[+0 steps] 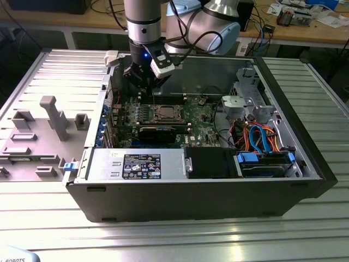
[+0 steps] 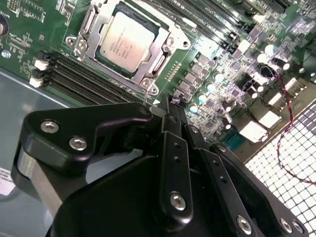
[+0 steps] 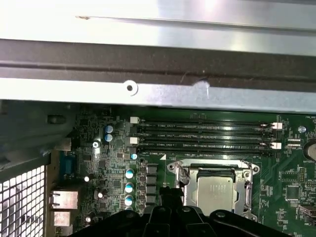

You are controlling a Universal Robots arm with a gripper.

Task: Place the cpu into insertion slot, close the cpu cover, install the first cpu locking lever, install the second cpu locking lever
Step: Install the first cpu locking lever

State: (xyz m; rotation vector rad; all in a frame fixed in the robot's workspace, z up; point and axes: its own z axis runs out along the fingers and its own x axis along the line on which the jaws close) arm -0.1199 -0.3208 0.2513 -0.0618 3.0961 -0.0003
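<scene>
Exterior view's left holds my gripper, hanging over the green circuit board near the case's back wall; its fingers meet, gripping nothing. Rightward, the cpu lies seated in the insertion slot, the cpu cover apparently down around it. Open board surrounds the socket's edges.

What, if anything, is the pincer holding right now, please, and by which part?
Nothing: the pincer is closed and empty above the board, while the cpu sits in its socket.
</scene>
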